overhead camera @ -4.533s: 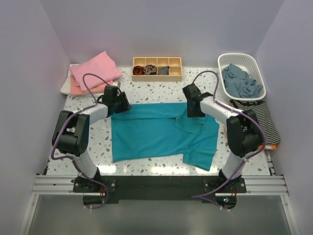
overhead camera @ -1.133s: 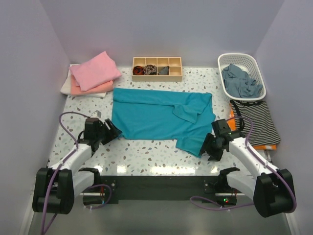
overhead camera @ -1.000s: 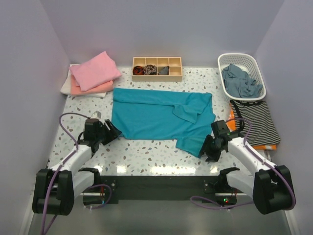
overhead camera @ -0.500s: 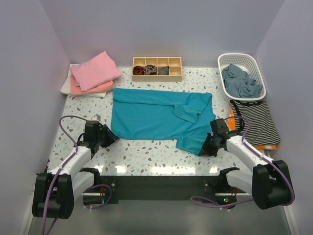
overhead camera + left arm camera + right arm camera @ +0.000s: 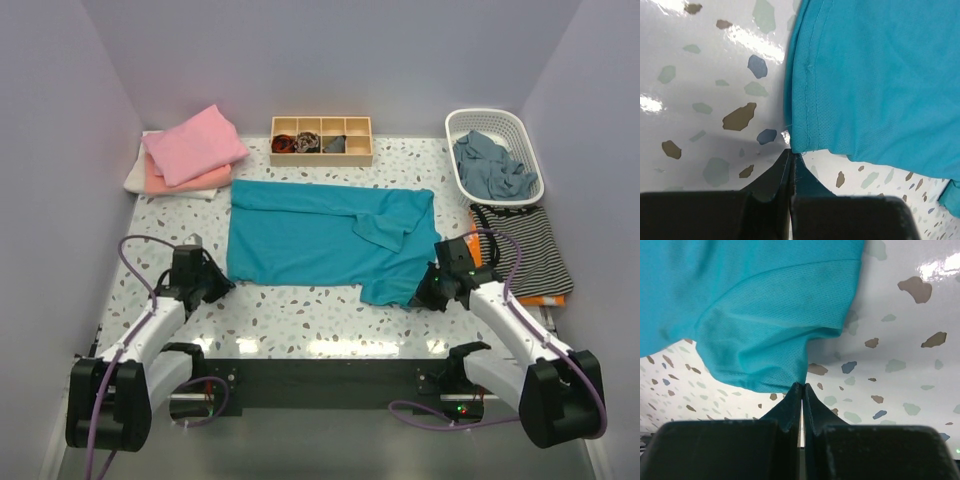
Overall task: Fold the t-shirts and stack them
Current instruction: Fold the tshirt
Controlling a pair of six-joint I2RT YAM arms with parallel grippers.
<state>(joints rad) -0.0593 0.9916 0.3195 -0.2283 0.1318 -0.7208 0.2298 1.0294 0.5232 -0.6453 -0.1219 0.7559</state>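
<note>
Teal t-shirt: we see the teal t-shirt (image 5: 320, 235) lying flat in the middle of the speckled table (image 5: 300, 305), spread wide from left to right, with one sleeve folded in over its right half.
Left gripper: the left gripper (image 5: 214, 281) is low at the shirt's near left corner. In the left wrist view its fingers (image 5: 775, 175) are pressed together, and the hemmed corner of the cloth (image 5: 805, 142) meets their tips (we read this as a pinch on the very corner).
Right gripper: the right gripper (image 5: 427, 293) is at the near right corner. From its wrist camera we see the jaws closed tight, with a puckered fold of teal cloth (image 5: 765, 355) bulging out of the tips (image 5: 801, 388), so it has the shirt firmly pinched.
Folded stack: at the far left, a pink t-shirt (image 5: 195, 143) lies folded on a peach t-shirt (image 5: 175, 183), with a white t-shirt (image 5: 133, 178) showing at the left edge beneath them.
Wooden tray: a wooden tray (image 5: 320, 158) with compartments stands at the far edge, just beyond the teal shirt; we cannot make out the small items in it.
Basket: a white basket (image 5: 485, 112) at the far right holds a grey-blue cloth (image 5: 493, 165).
Striped cloth: a striped cloth (image 5: 525, 245) lies along the right edge, near the right arm.
</note>
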